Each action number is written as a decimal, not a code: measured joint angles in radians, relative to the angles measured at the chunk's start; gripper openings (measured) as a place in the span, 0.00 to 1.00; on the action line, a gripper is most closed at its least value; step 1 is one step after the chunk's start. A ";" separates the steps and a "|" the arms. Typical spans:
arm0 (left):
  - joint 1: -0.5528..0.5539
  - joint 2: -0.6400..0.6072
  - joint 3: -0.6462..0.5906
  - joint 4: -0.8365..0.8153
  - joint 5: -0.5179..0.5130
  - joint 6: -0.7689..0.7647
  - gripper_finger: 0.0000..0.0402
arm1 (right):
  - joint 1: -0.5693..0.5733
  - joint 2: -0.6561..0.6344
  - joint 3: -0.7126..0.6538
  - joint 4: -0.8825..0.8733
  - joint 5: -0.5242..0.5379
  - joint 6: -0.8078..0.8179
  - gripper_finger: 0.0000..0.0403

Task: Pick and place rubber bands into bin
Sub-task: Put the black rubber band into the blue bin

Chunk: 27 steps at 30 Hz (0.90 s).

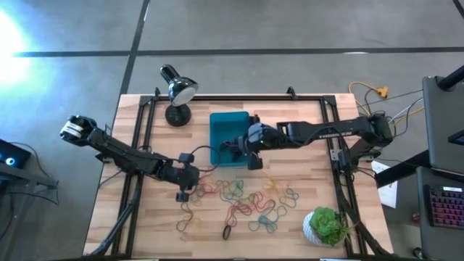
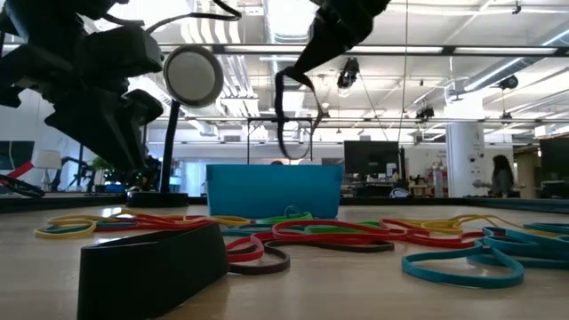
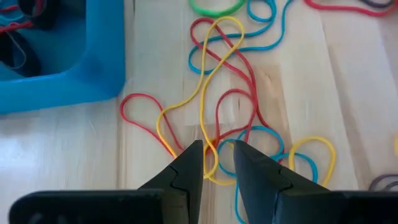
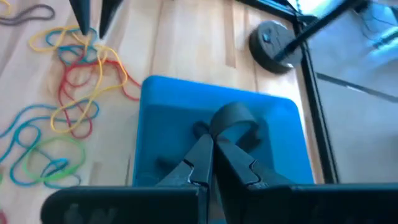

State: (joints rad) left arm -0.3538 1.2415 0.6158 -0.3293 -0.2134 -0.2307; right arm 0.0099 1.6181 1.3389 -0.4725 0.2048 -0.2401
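Several loose rubber bands (image 1: 246,201) in red, yellow, blue, green and black lie spread over the table's near half, also in the low view (image 2: 338,233). The teal bin (image 1: 228,138) stands behind them, with a few bands on its floor (image 3: 18,28). My right gripper (image 1: 245,151) hovers over the bin, shut on a black rubber band (image 2: 293,116). My left gripper (image 3: 217,149) is down at the pile's left end (image 1: 190,183), open by a narrow gap. Its fingertips stand either side of crossing yellow and red strands (image 3: 213,134); whether they touch these, I cannot tell. My right gripper pinches the black rubber band between its two fingertips (image 4: 200,144), coming from the table's right and slanting down. The band's free loop (image 4: 235,117) sticks out beyond the fingers. It hangs slack below them (image 2: 286,133), lifted clear above the bin (image 2: 274,189).
A black desk lamp (image 1: 177,90) stands at the bin's far left corner. A green plant in a white pot (image 1: 326,226) sits at the table's near right. Black frame rails (image 1: 145,123) run along both sides. Bare wood lies left of the pile.
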 joint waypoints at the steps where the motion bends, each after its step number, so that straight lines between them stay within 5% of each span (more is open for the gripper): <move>1: 0.000 0.000 -0.003 0.003 0.000 0.000 0.19 | -0.009 0.011 0.005 0.009 -0.018 -0.007 0.02; 14: -0.001 0.023 -0.069 0.104 0.005 0.008 0.19 | -0.137 0.149 0.014 0.132 -0.137 -0.021 0.02; 27: 0.000 0.173 -0.055 0.166 0.024 0.044 0.19 | -0.164 0.178 0.013 0.148 -0.215 0.039 0.03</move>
State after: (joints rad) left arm -0.3542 1.4140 0.5604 -0.1633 -0.1894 -0.1863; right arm -0.1543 1.7964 1.3521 -0.3242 -0.0100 -0.2015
